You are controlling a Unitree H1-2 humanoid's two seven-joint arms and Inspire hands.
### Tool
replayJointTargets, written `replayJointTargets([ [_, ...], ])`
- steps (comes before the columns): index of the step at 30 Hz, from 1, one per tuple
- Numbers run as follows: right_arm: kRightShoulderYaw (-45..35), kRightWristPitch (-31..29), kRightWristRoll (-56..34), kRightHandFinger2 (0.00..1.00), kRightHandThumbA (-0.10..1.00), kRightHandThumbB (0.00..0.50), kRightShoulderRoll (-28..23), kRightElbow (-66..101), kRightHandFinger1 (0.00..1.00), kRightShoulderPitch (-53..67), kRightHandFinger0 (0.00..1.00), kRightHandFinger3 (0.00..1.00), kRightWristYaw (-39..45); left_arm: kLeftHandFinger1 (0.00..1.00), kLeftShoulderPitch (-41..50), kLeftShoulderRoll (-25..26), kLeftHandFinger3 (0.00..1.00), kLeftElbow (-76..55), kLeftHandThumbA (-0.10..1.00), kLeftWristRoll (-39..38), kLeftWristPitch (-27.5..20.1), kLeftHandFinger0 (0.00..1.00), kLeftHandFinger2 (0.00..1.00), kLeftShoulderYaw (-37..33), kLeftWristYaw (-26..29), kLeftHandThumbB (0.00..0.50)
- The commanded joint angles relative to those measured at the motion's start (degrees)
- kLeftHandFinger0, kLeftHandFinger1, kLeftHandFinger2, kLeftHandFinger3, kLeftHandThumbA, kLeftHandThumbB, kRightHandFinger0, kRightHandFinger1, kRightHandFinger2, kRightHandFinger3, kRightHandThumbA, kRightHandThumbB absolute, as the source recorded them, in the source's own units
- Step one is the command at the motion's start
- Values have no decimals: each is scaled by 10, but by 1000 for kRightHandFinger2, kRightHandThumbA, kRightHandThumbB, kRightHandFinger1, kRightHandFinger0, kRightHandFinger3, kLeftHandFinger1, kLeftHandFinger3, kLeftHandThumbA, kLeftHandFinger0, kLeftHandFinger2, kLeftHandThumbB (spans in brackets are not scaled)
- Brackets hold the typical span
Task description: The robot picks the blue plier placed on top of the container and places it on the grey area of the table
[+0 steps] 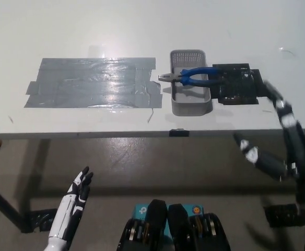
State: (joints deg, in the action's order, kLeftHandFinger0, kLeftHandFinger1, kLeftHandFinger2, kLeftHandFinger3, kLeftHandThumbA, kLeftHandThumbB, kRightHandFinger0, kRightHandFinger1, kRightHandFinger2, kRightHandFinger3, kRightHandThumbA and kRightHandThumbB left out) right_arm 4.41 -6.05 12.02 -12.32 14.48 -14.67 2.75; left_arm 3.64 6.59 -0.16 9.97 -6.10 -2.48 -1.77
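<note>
White left hand point(79, 187) hangs low with fingers spread, holding nothing. Black right hand point(270, 137) looks blurred, seemingly spread and empty. Blue-handled pliers point(191, 77) lie crosswise atop the grey container point(191, 106), metal nose pointing left toward the grey tape patch point(92, 82) on the worktop point(142, 26).

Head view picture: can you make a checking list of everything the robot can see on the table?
Surface: white table, mostly bare.
Job's things: blue plier lies across the top of the grey container, nose pointing at the grey area, a patch of grey tape strips.
Clutter: black board right of the container.
Hands: left hand low at lower left, open, holding nothing; right hand near the black board, blurred, grip unclear.
Cables: nothing seen.
Surroundings: dark floor below the table edge.
</note>
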Motion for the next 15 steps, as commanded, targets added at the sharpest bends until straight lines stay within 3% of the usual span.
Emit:
replayJointTargets([
  [1, 48, 156, 40, 1000, 809, 250, -59, 3, 1000, -129, 1000, 1000, 127, 1000, -1, 8, 1000, -28, 1000, 4, -13, 1000, 1000, 9, 10, 172],
  [3, 70, 179, 54, 1000, 855, 255, -70, -19, 1000, -166, 1000, 1000, 146, 1000, 2, 11, 1000, -31, 1000, 1, -12, 1000, 1000, 11, 8, 170],
  [8, 121, 225, 58, 1000, 841, 272, -86, -175, 1000, -314, 1000, 1000, 200, 1000, -2, 14, 1000, -29, 1000, 0, -11, 1000, 1000, 14, 6, 168],
  [12, 159, 219, 74, 1000, 872, 293, -79, -293, 1000, -392, 1000, 1000, 216, 1000, 0, 13, 1000, -32, 1000, 0, -7, 1000, 1000, 13, 5, 176],
  [15, 180, 211, 80, 1000, 843, 311, -60, -393, 1000, -448, 1000, 1000, 213, 1000, -2, 13, 1000, -30, 1000, 1, -12, 1000, 1000, 13, 6, 142],
])
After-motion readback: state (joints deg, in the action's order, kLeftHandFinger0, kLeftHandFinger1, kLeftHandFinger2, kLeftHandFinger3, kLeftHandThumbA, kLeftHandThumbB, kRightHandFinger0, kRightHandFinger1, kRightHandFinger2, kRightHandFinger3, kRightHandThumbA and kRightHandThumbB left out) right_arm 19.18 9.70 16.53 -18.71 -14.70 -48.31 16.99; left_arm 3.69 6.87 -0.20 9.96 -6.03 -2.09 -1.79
